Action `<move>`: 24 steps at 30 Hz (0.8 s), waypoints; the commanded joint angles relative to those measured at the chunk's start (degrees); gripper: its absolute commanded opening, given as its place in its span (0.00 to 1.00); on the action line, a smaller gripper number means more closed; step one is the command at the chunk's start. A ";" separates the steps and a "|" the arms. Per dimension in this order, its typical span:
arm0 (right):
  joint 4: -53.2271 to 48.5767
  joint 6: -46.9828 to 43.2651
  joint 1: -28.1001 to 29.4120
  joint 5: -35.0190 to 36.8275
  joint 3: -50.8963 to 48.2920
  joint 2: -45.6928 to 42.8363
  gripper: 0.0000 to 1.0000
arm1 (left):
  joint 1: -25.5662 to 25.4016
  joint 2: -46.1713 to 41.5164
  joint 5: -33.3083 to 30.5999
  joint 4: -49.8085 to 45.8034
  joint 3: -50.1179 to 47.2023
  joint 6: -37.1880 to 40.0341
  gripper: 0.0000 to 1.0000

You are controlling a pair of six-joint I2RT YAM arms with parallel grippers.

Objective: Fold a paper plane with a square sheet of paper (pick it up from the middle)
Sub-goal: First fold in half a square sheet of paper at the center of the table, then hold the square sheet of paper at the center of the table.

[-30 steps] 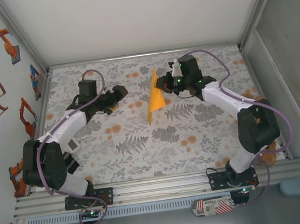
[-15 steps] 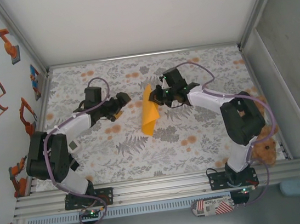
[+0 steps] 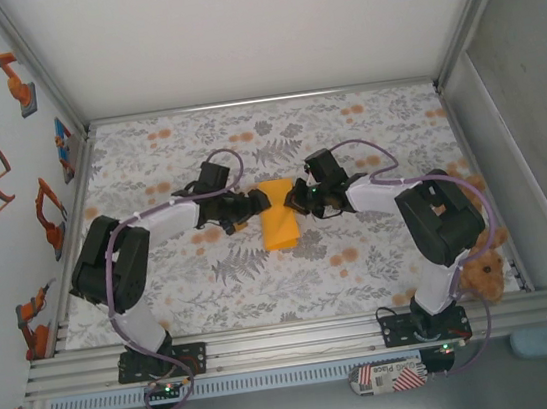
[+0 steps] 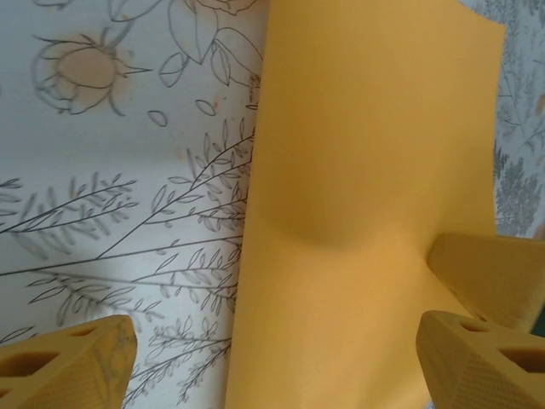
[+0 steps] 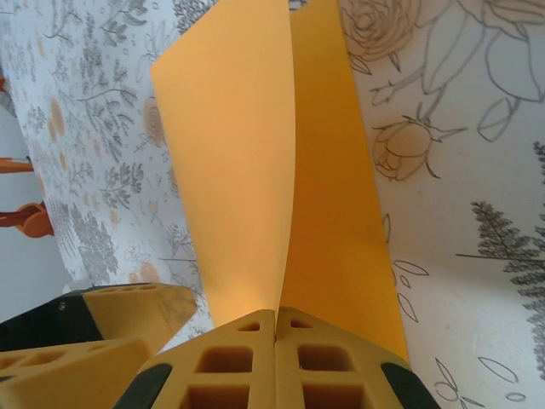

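the square sheet of paper point(image 3: 279, 227), folded into 2 loose flaps, sits at the centre of the floral cloth point(image 3: 212, 273). the right gripper point(image 5: 274, 336) is clamped on its folded end. the left gripper point(image 4: 272, 345) is spread wide around the opposite edge; best to close only once the flaps align.

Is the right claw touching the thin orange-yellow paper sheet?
Touching. In the right wrist view, the right gripper is pinched shut on the thin orange-yellow paper sheet, sticking out between its fingers.
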 commanded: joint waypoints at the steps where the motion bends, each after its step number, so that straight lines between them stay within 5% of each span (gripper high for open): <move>1: 2.03 0.13 -0.02 0.56 0.33 0.15 0.00 | -1.28 2.07 -2.04 -4.49 2.99 1.55 0.81; 10: -0.06 -1.82 -0.46 0.54 0.73 0.03 0.10 | -1.83 7.28 -4.35 -7.60 6.64 0.65 0.64; 24: -9.27 -7.45 -2.79 6.55 0.36 -4.77 0.35 | -2.84 11.43 -8.92 -13.23 9.44 0.84 0.54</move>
